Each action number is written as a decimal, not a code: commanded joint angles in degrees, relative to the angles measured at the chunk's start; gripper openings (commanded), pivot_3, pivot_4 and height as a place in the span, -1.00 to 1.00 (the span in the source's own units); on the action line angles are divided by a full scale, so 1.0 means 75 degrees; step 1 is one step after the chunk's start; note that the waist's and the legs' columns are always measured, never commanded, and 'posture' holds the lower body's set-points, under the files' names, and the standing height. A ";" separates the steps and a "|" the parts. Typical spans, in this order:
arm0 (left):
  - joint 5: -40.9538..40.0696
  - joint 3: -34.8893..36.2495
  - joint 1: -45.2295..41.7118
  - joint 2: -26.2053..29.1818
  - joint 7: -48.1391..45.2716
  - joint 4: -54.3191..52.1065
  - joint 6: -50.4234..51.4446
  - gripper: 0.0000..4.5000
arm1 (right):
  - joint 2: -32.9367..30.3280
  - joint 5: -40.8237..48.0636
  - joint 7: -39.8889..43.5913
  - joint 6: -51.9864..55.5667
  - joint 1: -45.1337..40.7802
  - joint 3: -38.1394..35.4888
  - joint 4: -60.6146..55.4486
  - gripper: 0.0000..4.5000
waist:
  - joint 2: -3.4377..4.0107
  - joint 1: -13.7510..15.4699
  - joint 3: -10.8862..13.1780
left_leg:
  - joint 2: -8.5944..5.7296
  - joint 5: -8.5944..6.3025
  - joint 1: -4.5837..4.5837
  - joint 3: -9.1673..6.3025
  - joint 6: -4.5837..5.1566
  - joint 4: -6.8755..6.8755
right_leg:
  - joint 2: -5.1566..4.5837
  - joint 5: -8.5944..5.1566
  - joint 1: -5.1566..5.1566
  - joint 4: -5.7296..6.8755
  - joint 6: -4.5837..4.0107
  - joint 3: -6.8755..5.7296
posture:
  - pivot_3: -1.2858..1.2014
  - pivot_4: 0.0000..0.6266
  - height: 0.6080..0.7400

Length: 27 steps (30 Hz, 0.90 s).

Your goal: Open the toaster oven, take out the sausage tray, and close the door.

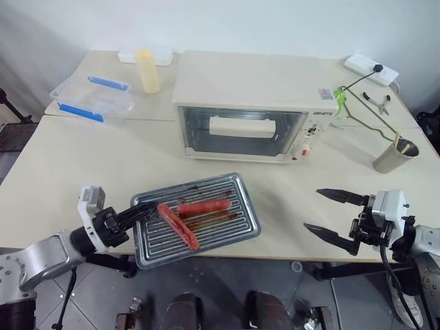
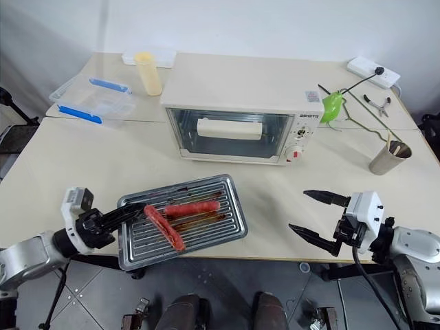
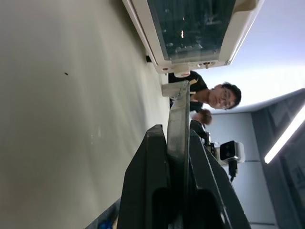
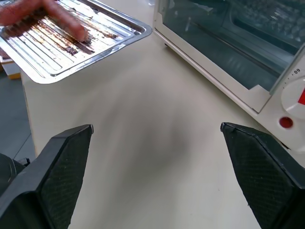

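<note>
We see the sausage tray [image 1: 196,218] held up above the table [image 1: 69,165], at 6 o'clock from the toaster oven [image 1: 251,113] and well apart from it, with its near corner over the table edge. Two red sausages [image 1: 192,216] lie on its rack. The left gripper [image 1: 141,213] is clamped on the tray's rim, at the tray's 9 o'clock side. The right gripper [image 1: 330,216] stands at 3 o'clock from the tray with fingers spread wide and holds nothing. The door [image 1: 240,132] is closed.
</note>
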 commanded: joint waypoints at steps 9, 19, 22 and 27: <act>-0.0116 -0.1932 -0.3043 -0.0385 0.0954 0.2882 0.0673 -1.00 | -0.0065 0.0392 -0.0315 0.0222 0.1281 -0.1057 -0.1266 1.00 | 0.0000 0.0022 0.0000 | -0.0009 0.0002 0.0002 -0.0007 0.0001 -0.0001 | 0.0000 0.0003 0.0001 0.0012 0.0005 -0.0001 | 0.03 -0.52 1.00; 0.0576 -0.2673 -0.4158 -0.1032 0.1933 0.3721 0.0524 -1.00 | 0.0055 0.0511 -0.0517 0.0344 0.2113 -0.1341 -0.1800 1.00 | 0.0001 0.0097 -0.0002 | -0.0016 0.0004 0.0009 -0.0008 0.0004 0.0004 | -0.0003 0.0004 0.0013 0.0012 0.0009 0.0006 | 0.03 -0.52 1.00; 0.1484 -0.2715 -0.4550 -0.1446 0.1717 0.3695 0.0415 -1.00 | 0.0132 0.0481 -0.0585 0.0298 0.2332 -0.1318 -0.1920 1.00 | 0.0001 0.0226 -0.0002 | -0.0019 0.0005 0.0015 -0.0007 0.0005 0.0006 | -0.0003 0.0004 0.0021 0.0009 0.0009 0.0007 | 0.03 -0.52 1.00; 0.2499 -0.2500 -0.5036 -0.1960 0.1429 0.4085 0.0495 -1.00 | 0.0110 0.0497 -0.0645 0.0340 0.2330 -0.1255 -0.1986 1.00 | 0.0003 0.0270 -0.0003 | -0.0029 0.0005 0.0040 -0.0003 0.0007 0.0006 | -0.0003 0.0005 0.0062 -0.0013 0.0010 0.0012 | 0.03 -0.52 1.00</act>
